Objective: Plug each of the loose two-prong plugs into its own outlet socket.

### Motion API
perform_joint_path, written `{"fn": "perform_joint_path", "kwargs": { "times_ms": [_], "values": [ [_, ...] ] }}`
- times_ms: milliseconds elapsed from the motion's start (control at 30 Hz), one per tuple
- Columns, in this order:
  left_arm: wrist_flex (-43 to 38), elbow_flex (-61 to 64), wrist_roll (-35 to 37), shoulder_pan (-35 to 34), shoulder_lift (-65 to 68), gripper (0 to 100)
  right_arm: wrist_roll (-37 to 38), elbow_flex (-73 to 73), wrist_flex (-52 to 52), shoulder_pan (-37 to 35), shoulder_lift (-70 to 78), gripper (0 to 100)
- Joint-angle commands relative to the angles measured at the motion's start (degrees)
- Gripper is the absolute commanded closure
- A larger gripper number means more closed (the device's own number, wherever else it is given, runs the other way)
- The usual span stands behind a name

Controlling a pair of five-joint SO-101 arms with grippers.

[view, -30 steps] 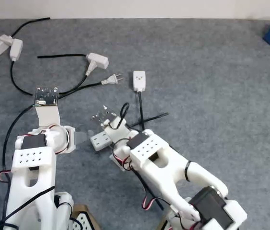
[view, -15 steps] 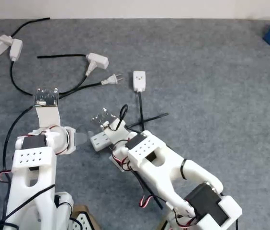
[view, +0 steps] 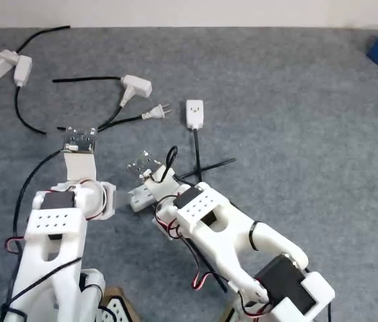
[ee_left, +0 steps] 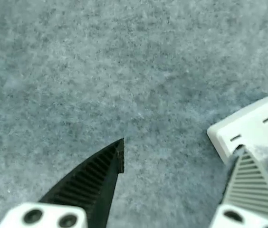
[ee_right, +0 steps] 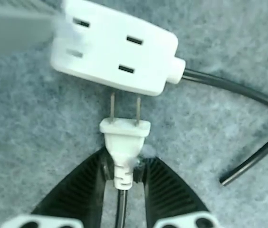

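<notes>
Movement over the last second belongs mostly to the left arm [view: 53, 225]. Seen from above, it has swung across the carpet [view: 296, 134] toward the white outlet block [view: 140, 197]. The right arm [view: 206, 211] has shifted only slightly, and the block has hardly stirred. Farther up, a second plug [view: 154, 112] lies loose as before, its 2 prongs facing a single socket [view: 194, 113] just beside it, not inserted. In the left wrist view the left gripper [ee_left: 179, 156] is spread wide with nothing in it. Its pale finger [ee_left: 248, 185] overlaps a corner of the block, while the dark finger [ee_left: 98, 180] stands well apart over bare carpet. In the right wrist view the right gripper [ee_right: 124, 166] is clamped on the neck of the plug [ee_right: 124, 130], just behind its flange, with the cord running back between the fingers. The 2 prongs point at the block's near side wall, and whether their tips touch it I cannot tell. The slots sit on the face turned toward the camera, so no pair lines up with the prongs. The left arm's swing looks like a move to brace the block before the push. This first plug is not yet in, and it probably needs tilting or the block turning. An unbraced block would likely slide away.
</notes>
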Motion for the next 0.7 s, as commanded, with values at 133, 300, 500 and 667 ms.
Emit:
{"fn": "perform_joint_path", "kwargs": {
  "times_ms": [133,300,500,667],
  "values": [
    [-3.3,0.8,0.4,2.3,-1.1,65,-0.4,-1.0,-0.7,0.7,1.2,99.1],
    [-3.6,2.8,0.4,5.8,-1.3,65,-0.4,-1.0,-0.7,0.7,1.1,99.1],
    [-5.4,3.0,0.2,5.4,-1.3,65,-0.4,-1.0,-0.7,0.7,1.1,99.1],
    [-5.5,2.7,0.1,0.1,-1.3,65,-0.4,-1.2,-0.7,0.7,1.1,99.1]
  ]
}}
